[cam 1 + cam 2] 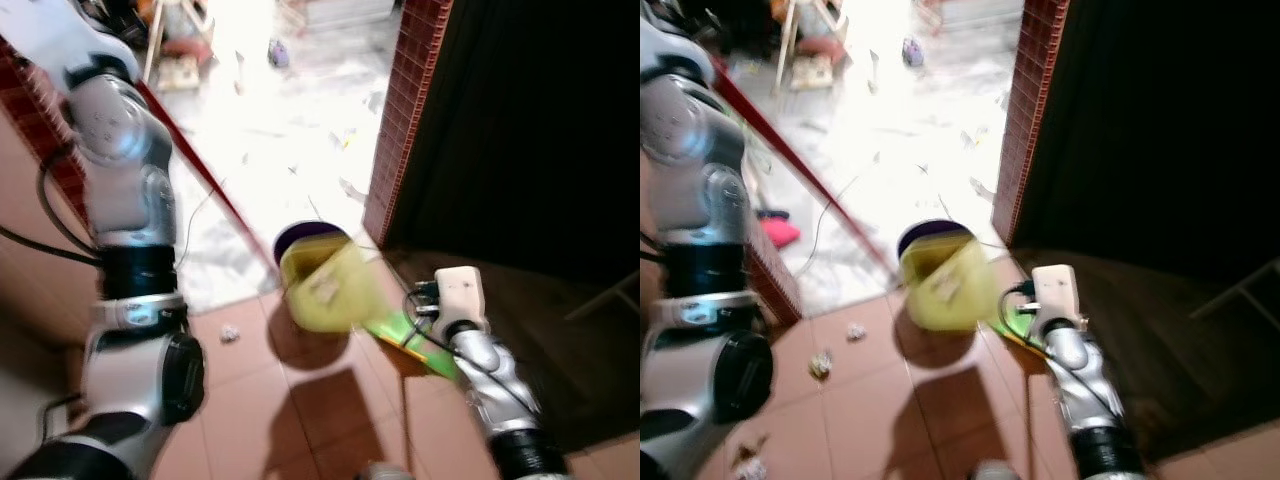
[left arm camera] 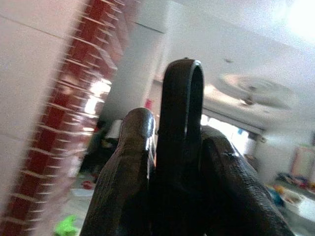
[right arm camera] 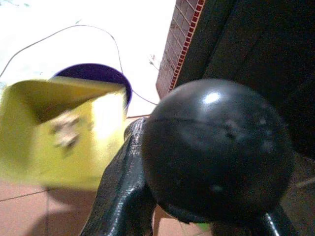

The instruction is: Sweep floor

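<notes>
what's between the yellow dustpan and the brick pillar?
In the left eye view, the purple bucket sits just behind the yellow dustpan; otherwise bare floor up to the brick pillar.

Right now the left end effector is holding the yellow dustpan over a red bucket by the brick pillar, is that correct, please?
Not quite: the bucket is purple, as the right wrist view shows. The left end effector does hold the yellow dustpan over it by the brick pillar.

Strong daylight floods in past the brick pillar; marble floor beyond it is blown out to near white, glare hiding detail. Right of the pillar, doorway is almost black. Terracotta tiles nearer than the pillar are evenly lit w/ soft dark shadows. Head views smeared by motion blur; yellow dustpan fuzzy. Wrist views blurry too, close-up parts out of focus.
</notes>
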`<state>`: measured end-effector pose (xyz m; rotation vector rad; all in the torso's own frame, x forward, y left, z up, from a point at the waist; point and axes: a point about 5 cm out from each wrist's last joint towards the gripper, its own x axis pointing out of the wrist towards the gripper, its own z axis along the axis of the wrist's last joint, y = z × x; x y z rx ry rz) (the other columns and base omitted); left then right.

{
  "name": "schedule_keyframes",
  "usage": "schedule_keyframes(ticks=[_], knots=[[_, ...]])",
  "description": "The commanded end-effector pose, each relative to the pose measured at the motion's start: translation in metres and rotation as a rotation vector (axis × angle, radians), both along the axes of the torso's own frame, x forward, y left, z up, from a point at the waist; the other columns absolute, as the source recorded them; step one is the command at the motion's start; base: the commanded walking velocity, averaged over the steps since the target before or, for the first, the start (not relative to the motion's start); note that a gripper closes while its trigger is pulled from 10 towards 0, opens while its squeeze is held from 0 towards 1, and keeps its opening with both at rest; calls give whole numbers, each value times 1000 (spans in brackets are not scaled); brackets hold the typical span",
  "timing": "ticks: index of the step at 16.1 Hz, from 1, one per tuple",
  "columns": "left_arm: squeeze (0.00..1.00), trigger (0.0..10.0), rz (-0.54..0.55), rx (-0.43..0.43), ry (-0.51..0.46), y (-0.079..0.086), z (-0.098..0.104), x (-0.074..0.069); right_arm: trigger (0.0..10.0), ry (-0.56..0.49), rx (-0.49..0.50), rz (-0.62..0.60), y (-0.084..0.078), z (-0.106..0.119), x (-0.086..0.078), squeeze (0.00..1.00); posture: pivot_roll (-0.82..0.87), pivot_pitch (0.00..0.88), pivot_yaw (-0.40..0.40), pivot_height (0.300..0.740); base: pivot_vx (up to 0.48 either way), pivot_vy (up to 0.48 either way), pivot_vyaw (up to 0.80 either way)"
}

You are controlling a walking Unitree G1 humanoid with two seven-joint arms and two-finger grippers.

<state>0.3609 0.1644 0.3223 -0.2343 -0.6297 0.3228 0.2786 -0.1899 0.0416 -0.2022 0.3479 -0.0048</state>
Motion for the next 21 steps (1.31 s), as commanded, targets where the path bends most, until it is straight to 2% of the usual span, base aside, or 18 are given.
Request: schedule_keyframes(ticks=[1,5,12,16,18,21], knots=[[0,10000,47,-21,-111,14,22,-9,10000,61,6,12,6,-11,-5,0,-111,0,47,740,439,0,0],[0,10000,52,-24,-118,14,24,-6,10000,49,0,31,10,-9,-4,0,-107,0,45,740,439,0,691],[0,10000,42,-40,-123,11,25,-3,10000,56,7,46,12,-10,-2,0,-106,0,46,740,434,0,0],[0,10000,6,-16,-114,-1,17,0,10000,55,12,52,12,-11,-2,0,-109,0,47,740,382,0,0],[0,10000,-7,22,-131,-8,10,-1,10000,54,16,54,13,-10,-1,0,-113,0,48,740,0,0,0],[0,10000,-35,33,-105,-22,-9,-1,10000,50,18,57,14,-10,0,0,-120,0,52,740,0,0,0]])
